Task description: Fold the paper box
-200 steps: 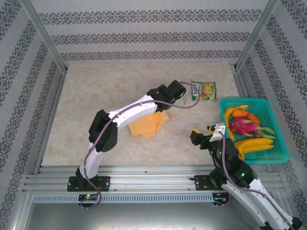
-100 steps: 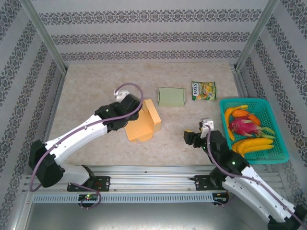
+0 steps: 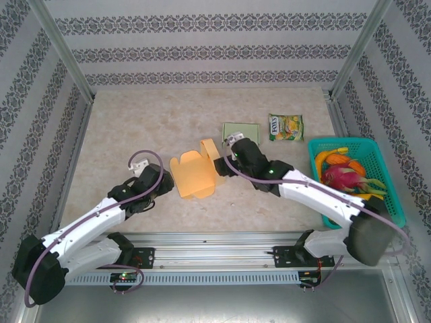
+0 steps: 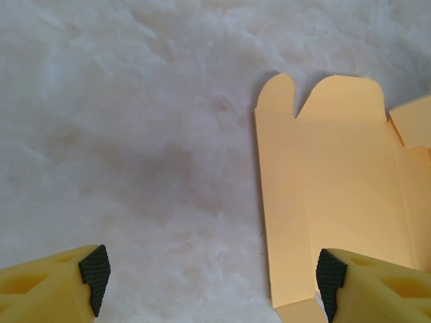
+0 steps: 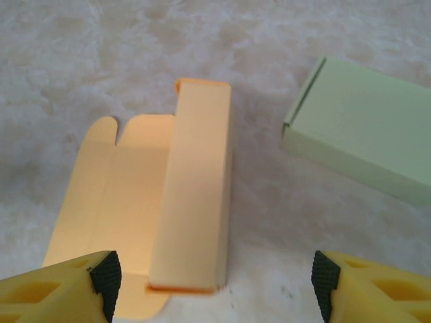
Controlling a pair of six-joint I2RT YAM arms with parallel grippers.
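The left tool [image 4: 212,276], fingers apart, sits just left of the orange paper box [image 3: 194,178], which lies on the bench [image 3: 121,128] with one panel upright. The right tool [image 5: 215,276], also apart, faces its right side. The lettering on the snack packet [image 3: 285,126] is too small to read.

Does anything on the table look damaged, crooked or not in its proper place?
Only the orange paper box stands out: one long panel stands upright while the rest lies flat, flaps open. I see no tear or spill.
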